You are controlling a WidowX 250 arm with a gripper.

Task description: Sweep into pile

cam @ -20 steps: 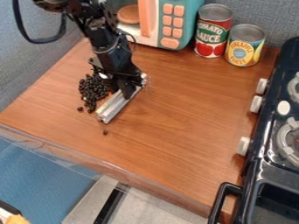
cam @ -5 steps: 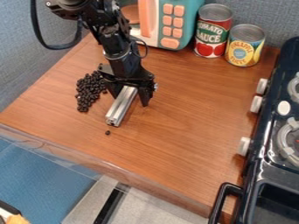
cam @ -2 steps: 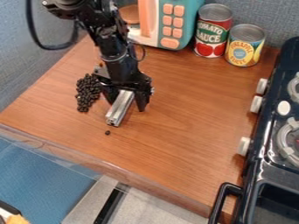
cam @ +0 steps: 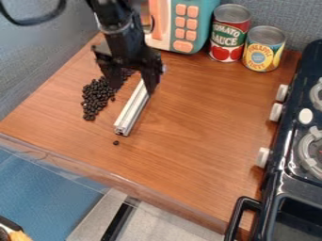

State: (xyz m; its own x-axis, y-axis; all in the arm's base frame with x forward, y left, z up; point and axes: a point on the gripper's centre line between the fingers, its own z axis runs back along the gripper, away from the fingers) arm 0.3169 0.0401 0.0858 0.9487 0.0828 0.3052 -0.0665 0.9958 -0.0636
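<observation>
The black gripper (cam: 134, 87) hangs over the upper left of the wooden counter, open, its two fingers spread apart above the far end of the bar. Beneath it a silver metal bar (cam: 132, 109) lies on the counter, slanting from upper right to lower left. Dark round beans (cam: 96, 97) form a loose heap left of the bar, stretching up behind the gripper. One single bean (cam: 116, 142) lies apart, just below the bar's near end.
At the back stand a teal toy microwave (cam: 190, 21), a tomato sauce can (cam: 229, 35) and a pineapple can (cam: 264, 49). A dark toy stove (cam: 289, 155) borders the right side. A clear edge strip (cam: 113, 181) runs along the counter's front.
Since the earlier frames the gripper has moved up and back, exposing more of the bar. From the oldest frame, the bar has shifted slightly right and the beans are a little rearranged.
</observation>
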